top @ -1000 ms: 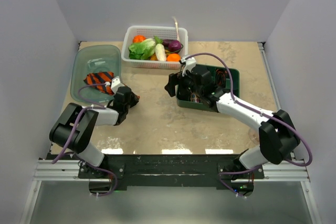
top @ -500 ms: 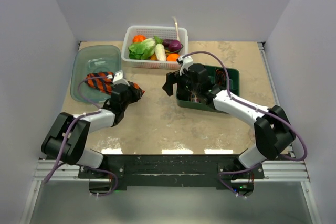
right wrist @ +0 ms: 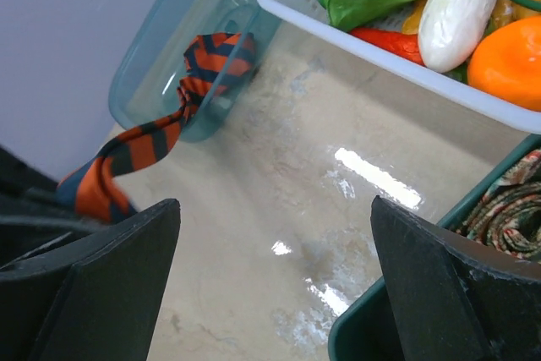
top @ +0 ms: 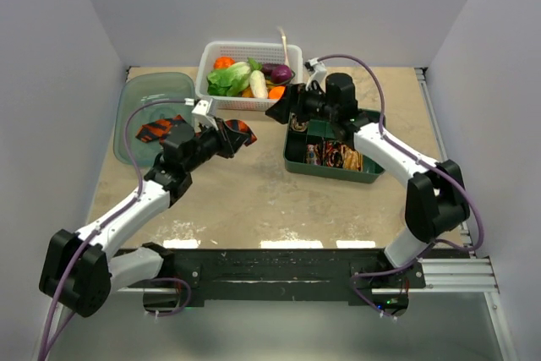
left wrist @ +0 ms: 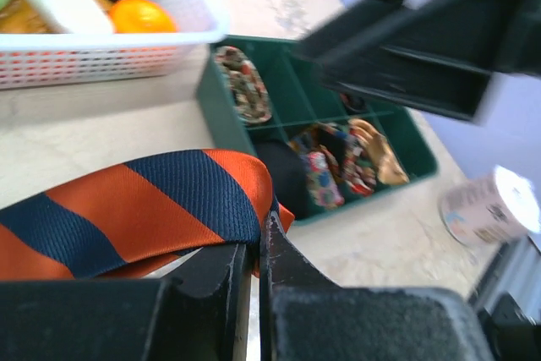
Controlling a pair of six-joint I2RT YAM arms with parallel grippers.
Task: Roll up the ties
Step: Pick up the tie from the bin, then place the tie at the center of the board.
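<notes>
Gripping the glossy tie [left wrist: 152, 209], broad orange and dark-navy diagonal stripes, unrolled and trailing out of the far-left clear tub [top: 139, 95], with left tool [left wrist: 256, 247] clamped on it, right tool [right wrist: 275, 276] gaping wide.

One orange-and-dark striped tie [left wrist: 152, 209] pinched in the left gripper [left wrist: 255, 247] — at least four patterned rolled ties [left wrist: 241, 82] in one green divided tray [top: 334, 177] beside the right gripper [top: 281, 112]. Beyond both: one clear bin [top: 152, 90], one white basket [top: 245, 45] holding one lettuce [top: 226, 80], one white radish [top: 258, 84], two orange fruits [top: 224, 62]. One tape roll [left wrist: 490, 209]; two grippers
</notes>
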